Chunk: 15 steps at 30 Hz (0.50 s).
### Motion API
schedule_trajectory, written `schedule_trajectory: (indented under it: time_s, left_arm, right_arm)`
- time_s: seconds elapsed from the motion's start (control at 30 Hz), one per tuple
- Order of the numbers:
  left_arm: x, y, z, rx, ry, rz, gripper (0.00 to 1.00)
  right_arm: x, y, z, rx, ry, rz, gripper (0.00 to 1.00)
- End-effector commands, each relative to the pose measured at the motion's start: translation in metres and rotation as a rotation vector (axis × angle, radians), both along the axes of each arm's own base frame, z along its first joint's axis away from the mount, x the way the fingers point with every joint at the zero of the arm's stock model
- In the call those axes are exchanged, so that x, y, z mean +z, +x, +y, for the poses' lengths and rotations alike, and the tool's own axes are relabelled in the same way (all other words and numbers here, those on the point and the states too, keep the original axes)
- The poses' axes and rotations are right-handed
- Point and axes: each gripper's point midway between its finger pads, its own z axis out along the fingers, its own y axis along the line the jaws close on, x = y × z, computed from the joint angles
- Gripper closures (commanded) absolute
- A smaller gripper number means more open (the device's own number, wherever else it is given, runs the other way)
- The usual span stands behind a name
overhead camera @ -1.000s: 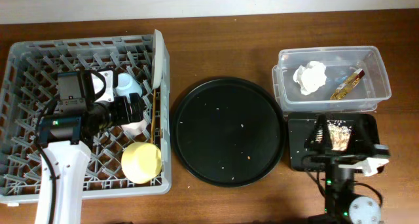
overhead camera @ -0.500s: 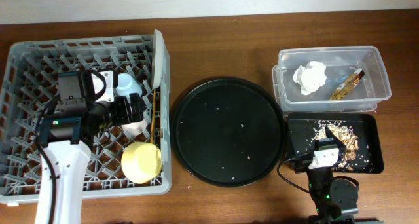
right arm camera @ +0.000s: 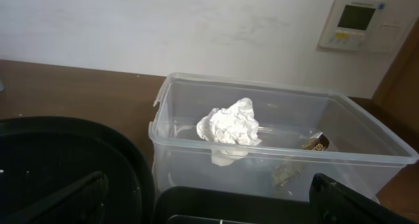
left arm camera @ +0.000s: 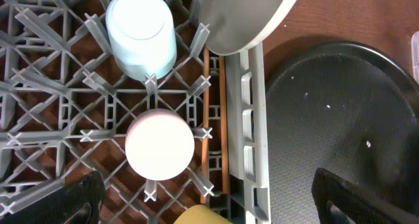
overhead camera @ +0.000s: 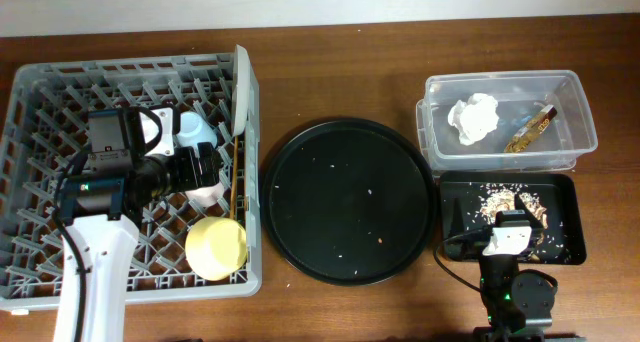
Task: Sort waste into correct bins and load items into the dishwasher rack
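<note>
My left end effector (left arm camera: 216, 201) hangs spread wide over the dishwasher rack (overhead camera: 40, 102), gripping nothing. Below it the light-blue cup (left arm camera: 141, 31) and the pink cup (left arm camera: 159, 145) sit mouth-down among the pegs, one behind the other. The two chopsticks (left arm camera: 208, 119) lie flat just beside the rack's right wall. The plate (left arm camera: 242, 14) stands on edge against that wall, and the yellow bowl (overhead camera: 216, 246) sits near the rack's front corner.

My right end effector (right arm camera: 209, 204) is also released and empty, low at the front of the bench (overhead camera: 350, 62). It faces the clear tub (overhead camera: 500, 79), which holds the crumpled tissue (overhead camera: 474, 117) and the gold-brown wrapper (overhead camera: 531, 129). Food scraps (overhead camera: 510, 197) lie in the black rectangular tray (overhead camera: 565, 207) in front of the tub. The round black tray (overhead camera: 350, 202) carries only crumbs.

A wall panel (right arm camera: 357, 24) shows a small screen, with its writing too small to read.
</note>
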Motion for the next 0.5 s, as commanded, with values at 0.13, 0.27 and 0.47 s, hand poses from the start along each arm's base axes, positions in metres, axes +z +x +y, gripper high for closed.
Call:
schedule_trajectory:
  time_s: [0.13, 0.27, 0.47]
  left_arm:
    - [0.005, 0.003, 0.003, 0.018, 0.000, -0.011, 0.01]
    - [0.024, -0.005, 0.002, 0.017, 0.005, -0.072, 0.01]
    - [0.144, -0.079, -0.005, 0.017, 0.040, -0.513, 0.01]
  right_arm:
    - [-0.003, 0.000, -0.002, -0.006, -0.006, 0.005, 0.01]
    - [-0.003, 0.000, -0.002, -0.006, -0.007, 0.005, 0.01]
    - [-0.003, 0.000, -0.002, -0.006, -0.007, 0.005, 0.01]
